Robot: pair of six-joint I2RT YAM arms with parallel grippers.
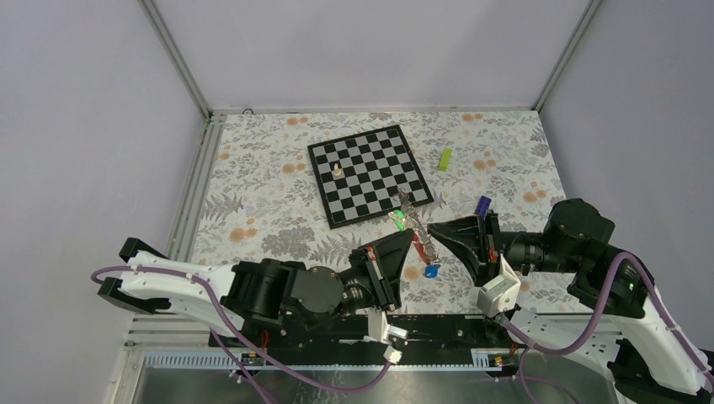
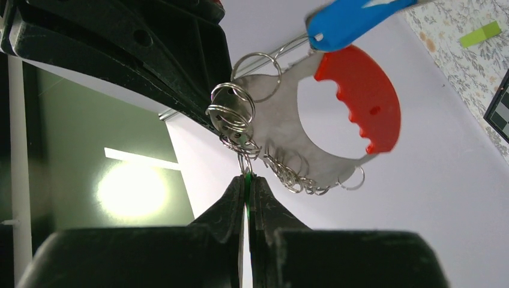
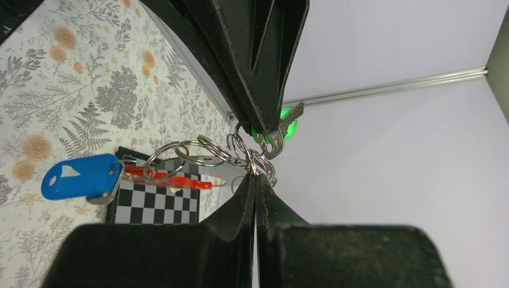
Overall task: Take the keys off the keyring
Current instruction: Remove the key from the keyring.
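The bunch hangs in the air between my two grippers, just in front of the chessboard (image 1: 370, 172). My left gripper (image 2: 248, 177) is shut on the green-headed key (image 3: 282, 129), which shows only as a thin green sliver between its fingers. My right gripper (image 3: 254, 175) is shut on the keyring (image 3: 246, 157), a cluster of thin silvery rings (image 2: 233, 111). A blue-headed key (image 3: 81, 177) and a red-edged metal tag (image 2: 360, 96) dangle from the rings. From above, the green key (image 1: 397, 220) sits just beyond the left gripper's tip and the blue key (image 1: 431, 271) hangs lowest.
A white chess piece (image 1: 337, 169) stands on the board. A lime-green block (image 1: 444, 158) lies right of the board and a purple-and-yellow block (image 1: 483, 204) sits near my right arm. The floral tabletop (image 1: 253, 194) has walls on three sides.
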